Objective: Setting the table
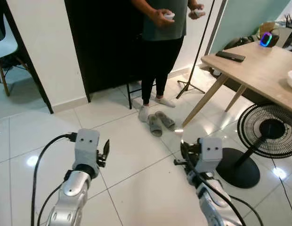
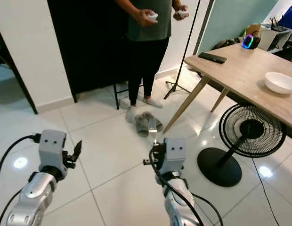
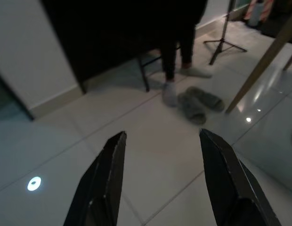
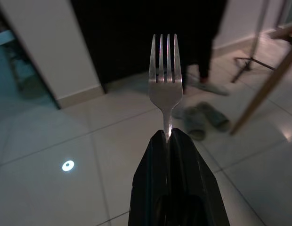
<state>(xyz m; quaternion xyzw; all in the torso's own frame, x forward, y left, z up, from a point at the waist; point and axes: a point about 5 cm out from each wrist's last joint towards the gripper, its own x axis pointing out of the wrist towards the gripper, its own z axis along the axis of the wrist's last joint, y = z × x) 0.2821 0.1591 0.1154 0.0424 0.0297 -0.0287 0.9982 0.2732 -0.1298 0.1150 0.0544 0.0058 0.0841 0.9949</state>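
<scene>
Seen from the head camera: a white-tiled floor, with a wooden table (image 2: pixel 240 70) off to the right and well apart. Holds a fork (image 4: pixel 165 89) in the right gripper (image 4: pixel 170 136), fingers clamped together on the handle, tines pointing forward and upright over the floor. Left gripper (image 3: pixel 162 155) spread open and empty, raised beside the other at about the same height.

On the table: a white bowl (image 2: pixel 280 82) near the front edge, a dark remote (image 2: pixel 212 57) farther back, and a glowing gadget (image 2: pixel 249 41) at the far corner. Below the table edge, a black standing fan (image 2: pixel 249 134) on the floor. Ahead, a person (image 2: pixel 148 42) standing with a controller in each hand, grey slippers (image 2: pixel 147 123) close by their feet.

Step in hand, by judgement: carrying the fork across to the table. To do it well: turn right toward the table, skirt the fan base and its cable (a likely snag), keep the grip firm and the fork level, then lay it flat just beside the bowl rather than dropping it from height.
</scene>
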